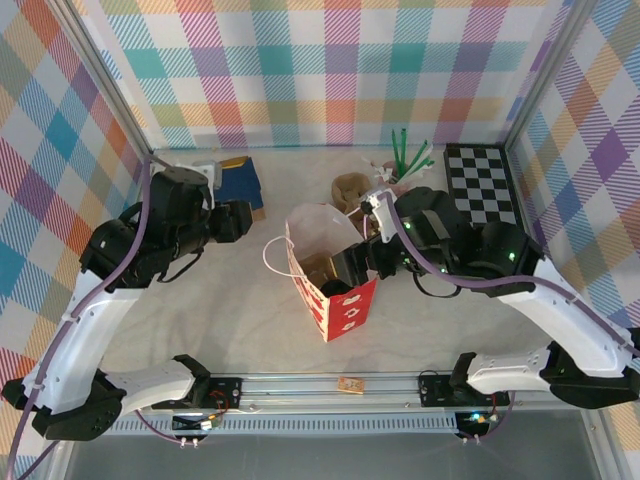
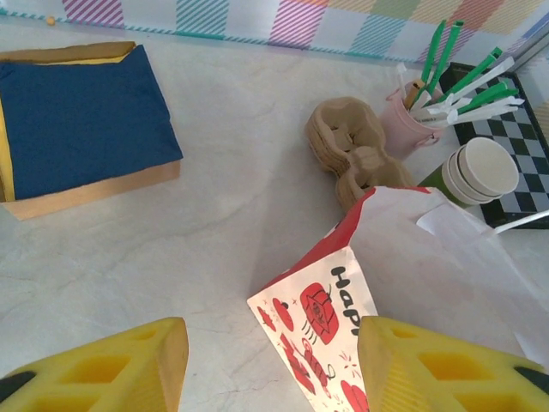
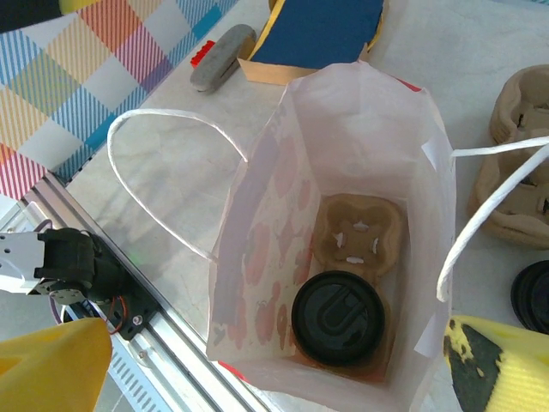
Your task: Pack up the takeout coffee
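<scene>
**Lidded coffee cup sitting upright inside the paper bag**

The takeout coffee (image 3: 338, 318) is standing upright in a cardboard cup carrier (image 3: 356, 232) at the bottom of the red-and-white paper bag (image 3: 257, 257), black lid facing up. The right gripper (image 3: 274, 365) is hovering above the bag's mouth, fingers spread wide and holding nothing, so the cup is lying straight below it. The left gripper (image 2: 273, 367), fingers apart and empty, is sitting beside the bag, farther off.

Black-lidded takeout coffee (image 3: 338, 319) upright in bag (image 3: 257, 249)
</scene>
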`<move>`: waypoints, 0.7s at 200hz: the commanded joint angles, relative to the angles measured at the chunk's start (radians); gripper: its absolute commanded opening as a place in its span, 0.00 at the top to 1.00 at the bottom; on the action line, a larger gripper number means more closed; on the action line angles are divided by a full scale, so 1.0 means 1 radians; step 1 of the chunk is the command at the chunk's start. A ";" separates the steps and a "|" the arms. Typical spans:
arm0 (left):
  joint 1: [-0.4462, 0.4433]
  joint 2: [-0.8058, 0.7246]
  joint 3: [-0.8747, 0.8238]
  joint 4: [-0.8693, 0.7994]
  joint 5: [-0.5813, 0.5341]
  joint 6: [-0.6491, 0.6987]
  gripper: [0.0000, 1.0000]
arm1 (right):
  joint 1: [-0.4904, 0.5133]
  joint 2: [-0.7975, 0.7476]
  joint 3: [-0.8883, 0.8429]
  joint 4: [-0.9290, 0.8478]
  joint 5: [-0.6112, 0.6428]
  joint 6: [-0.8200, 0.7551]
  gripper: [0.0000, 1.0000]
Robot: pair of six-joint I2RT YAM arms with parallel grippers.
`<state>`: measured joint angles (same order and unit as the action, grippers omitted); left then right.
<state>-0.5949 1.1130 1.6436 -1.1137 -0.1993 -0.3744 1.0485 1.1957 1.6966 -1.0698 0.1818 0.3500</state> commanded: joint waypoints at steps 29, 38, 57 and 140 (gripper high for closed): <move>-0.005 -0.057 -0.048 0.040 0.003 -0.011 0.44 | -0.001 -0.028 -0.029 0.034 -0.008 -0.020 0.01; -0.005 -0.063 -0.053 0.039 0.000 -0.010 0.44 | 0.000 -0.044 -0.045 0.050 0.009 -0.011 0.01; -0.005 -0.075 -0.069 0.040 0.000 -0.012 0.44 | 0.000 -0.101 -0.098 0.115 0.020 -0.003 0.01; -0.005 -0.094 -0.109 0.032 -0.016 -0.023 0.44 | -0.007 -0.121 -0.032 -0.064 0.336 0.033 0.01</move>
<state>-0.5949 1.0363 1.5421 -1.0931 -0.2031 -0.3824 1.0473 1.0283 1.6180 -1.0283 0.3016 0.3546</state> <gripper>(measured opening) 0.559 0.989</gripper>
